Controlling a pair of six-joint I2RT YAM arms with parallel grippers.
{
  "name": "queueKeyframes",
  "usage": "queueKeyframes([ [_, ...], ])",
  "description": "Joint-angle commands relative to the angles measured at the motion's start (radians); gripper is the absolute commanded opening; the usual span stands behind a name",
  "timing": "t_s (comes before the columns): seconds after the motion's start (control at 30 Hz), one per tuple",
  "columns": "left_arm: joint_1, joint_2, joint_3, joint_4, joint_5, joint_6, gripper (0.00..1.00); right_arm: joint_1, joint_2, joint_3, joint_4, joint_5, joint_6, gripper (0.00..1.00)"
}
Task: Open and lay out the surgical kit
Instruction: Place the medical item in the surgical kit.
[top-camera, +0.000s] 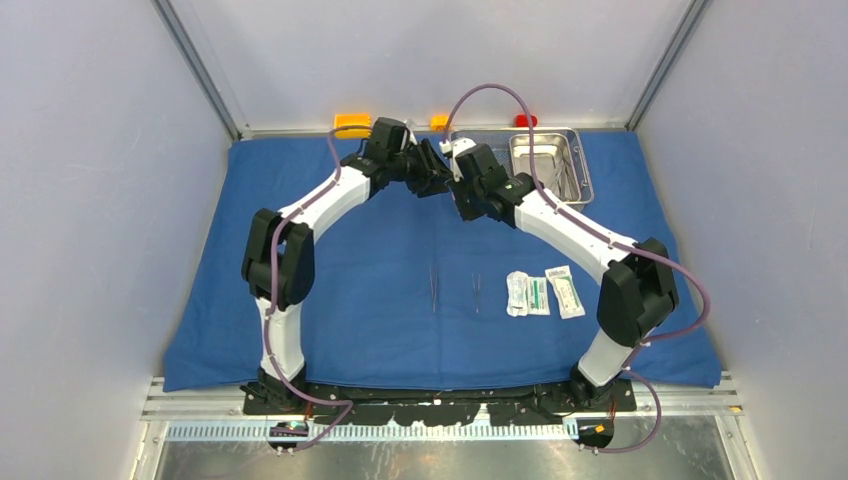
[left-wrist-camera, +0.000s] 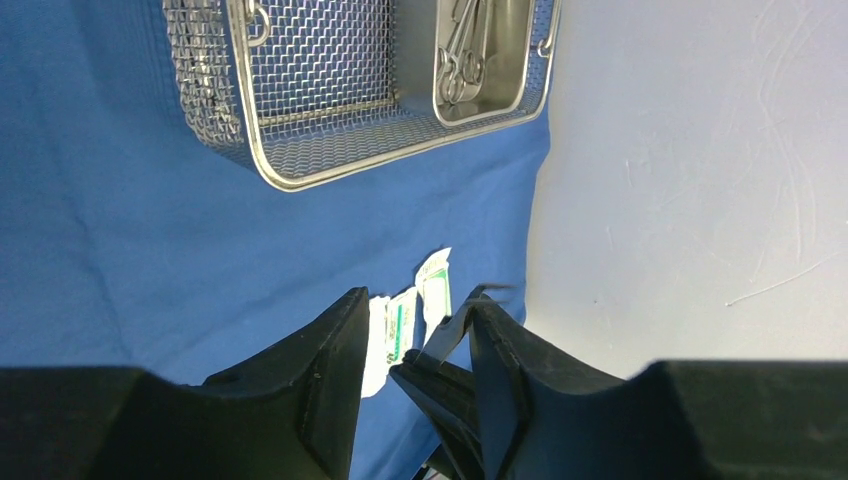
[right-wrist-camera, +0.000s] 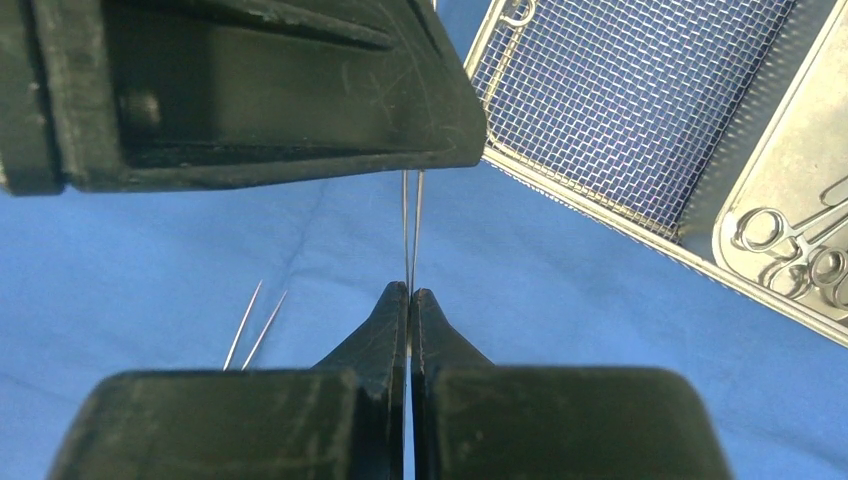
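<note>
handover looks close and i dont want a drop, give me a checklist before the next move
1. Right end effector shut on the forceps: ok.
2. Left end effector gripping the forceps: not ok, its fingers stand apart.
3. Forceps clear of the mesh tray: ok, they are held beside it over the blue cloth.
4. Bare cloth free near the packets for laying down: ok.
5. Steel pan emptied: not ok, ring-handled instruments lie in it.
6. Whether the forceps sit centred between the left fingers: cannot tell.
</note>
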Motion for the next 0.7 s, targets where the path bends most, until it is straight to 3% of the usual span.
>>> queueKeyframes([
  [0.0,-0.001,0.017,0.049,0.053,0.029,-0.021,0.41,0.007,0.001,0.045,0.019,0.002,0.006,0.01],
  [0.67,-0.006,0.013,0.023,0.073,0.043,-0.011,0.09,0.015,0.023,0.072,-0.004,-0.002,0.007,0.01],
])
